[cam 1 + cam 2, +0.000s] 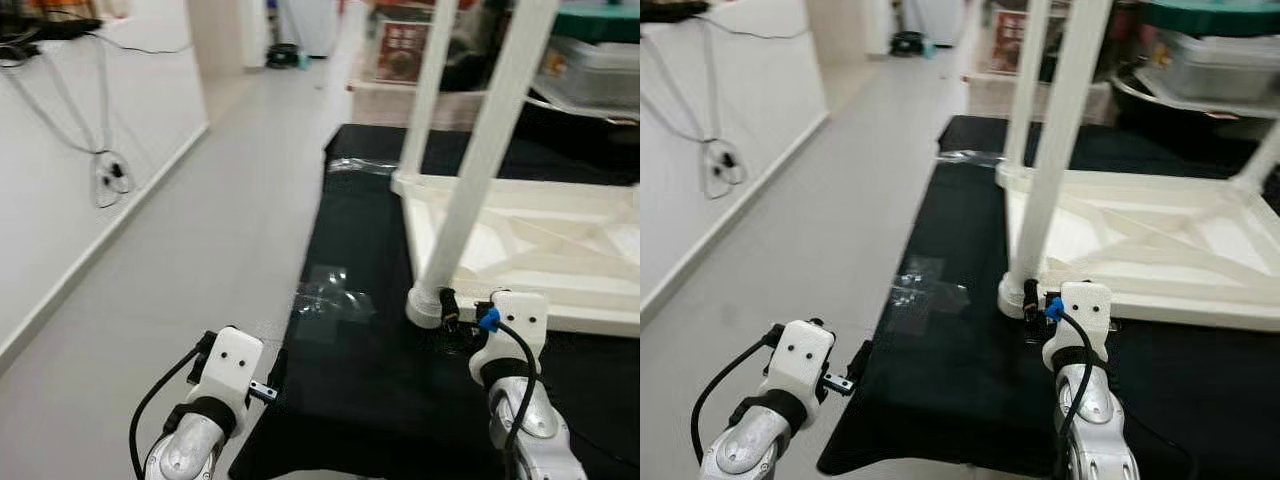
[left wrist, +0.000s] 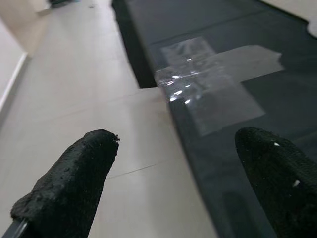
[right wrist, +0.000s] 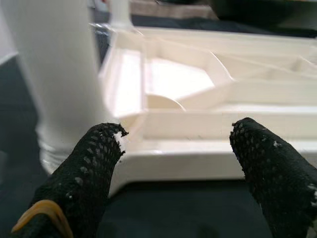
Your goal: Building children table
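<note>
My right end effector [image 3: 176, 148] open at near corner of upturned white plastic children's table [image 1: 540, 250], beside its upright white leg [image 1: 480, 160], left end effector [image 2: 188, 168] open over black-covered work table [image 1: 360, 380] edge

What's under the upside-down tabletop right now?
A black mat lies under the tabletop, with clear tape at its left edge. The mat directly beneath the tabletop is covered, so anything lying there can't be seen.

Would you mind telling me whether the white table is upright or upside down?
Upside down: the tabletop lies on the black mat, legs pointing up.
</note>
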Available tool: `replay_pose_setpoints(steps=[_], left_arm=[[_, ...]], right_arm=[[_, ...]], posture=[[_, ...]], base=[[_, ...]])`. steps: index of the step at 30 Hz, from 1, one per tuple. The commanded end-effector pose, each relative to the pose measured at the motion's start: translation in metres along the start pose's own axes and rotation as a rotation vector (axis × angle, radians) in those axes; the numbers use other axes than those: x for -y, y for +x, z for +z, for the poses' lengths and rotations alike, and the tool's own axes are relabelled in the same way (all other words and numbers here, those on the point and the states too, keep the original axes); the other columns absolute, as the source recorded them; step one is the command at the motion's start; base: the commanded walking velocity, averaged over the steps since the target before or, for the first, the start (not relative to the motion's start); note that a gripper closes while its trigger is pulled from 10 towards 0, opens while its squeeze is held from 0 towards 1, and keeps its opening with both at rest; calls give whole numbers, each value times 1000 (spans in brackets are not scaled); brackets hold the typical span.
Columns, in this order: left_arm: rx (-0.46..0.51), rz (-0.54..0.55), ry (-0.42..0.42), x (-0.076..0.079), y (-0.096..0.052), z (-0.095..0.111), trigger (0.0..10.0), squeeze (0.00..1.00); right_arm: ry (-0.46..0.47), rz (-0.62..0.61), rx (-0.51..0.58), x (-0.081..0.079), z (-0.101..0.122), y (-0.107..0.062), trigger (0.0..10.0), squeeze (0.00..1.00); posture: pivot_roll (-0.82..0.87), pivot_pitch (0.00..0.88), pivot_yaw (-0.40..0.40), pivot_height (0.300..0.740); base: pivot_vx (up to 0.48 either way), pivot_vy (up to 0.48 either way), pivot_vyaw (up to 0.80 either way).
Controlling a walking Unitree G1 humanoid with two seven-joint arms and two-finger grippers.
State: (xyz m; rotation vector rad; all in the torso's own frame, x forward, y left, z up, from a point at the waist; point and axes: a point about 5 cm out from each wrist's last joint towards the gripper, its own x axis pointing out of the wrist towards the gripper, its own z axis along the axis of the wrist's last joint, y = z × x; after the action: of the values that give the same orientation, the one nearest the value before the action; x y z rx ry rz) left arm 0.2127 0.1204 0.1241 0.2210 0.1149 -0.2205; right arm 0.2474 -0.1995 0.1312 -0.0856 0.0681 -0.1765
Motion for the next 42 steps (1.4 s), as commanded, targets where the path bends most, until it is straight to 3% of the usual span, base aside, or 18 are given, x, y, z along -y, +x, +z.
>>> replay_pose_setpoints(steps=[1,8,14,22,26,35,37,38,42], left_arm=[[-21,-4,0,0,-2,-3,10000,0],[-28,-8,-2,0,-3,-5,10000,0],[-31,-14,-1,1,-3,-6,10000,0],[-25,-41,55,6,-4,-5,10000,0],[-32,-40,56,6,-3,-6,10000,0],[-45,-23,34,3,-3,-8,10000,0],[-45,-23,33,3,-2,-8,10000,0],[-45,-22,31,3,-2,-8,10000,0],[-46,-24,29,3,-2,-8,10000,0]], right_arm=[[-8,27,-3,-5,-3,-2,10000,0],[-16,13,-12,2,-8,-3,10000,0],[-26,-52,23,19,-1,14,10000,0],[-24,-25,31,13,2,19,10000,0],[-23,-19,32,11,1,19,10000,0],[0,-30,28,14,-1,24,10000,0],[27,-13,37,16,2,26,10000,0],[87,61,43,18,8,34,10000,0],[103,189,29,20,12,41,10000,0]], posture=[[98,75,-62,740],[95,67,-60,740],[100,56,-63,740],[100,55,-66,740],[101,54,-65,740],[102,55,-67,740],[103,53,-67,740],[100,54,-64,740],[102,55,-63,740]], base=[[0,0,-775],[0,0,-772],[0,0,-518],[0,-229,0],[0,-459,0],[0,0,0],[0,0,0],[0,0,0],[0,0,0]])
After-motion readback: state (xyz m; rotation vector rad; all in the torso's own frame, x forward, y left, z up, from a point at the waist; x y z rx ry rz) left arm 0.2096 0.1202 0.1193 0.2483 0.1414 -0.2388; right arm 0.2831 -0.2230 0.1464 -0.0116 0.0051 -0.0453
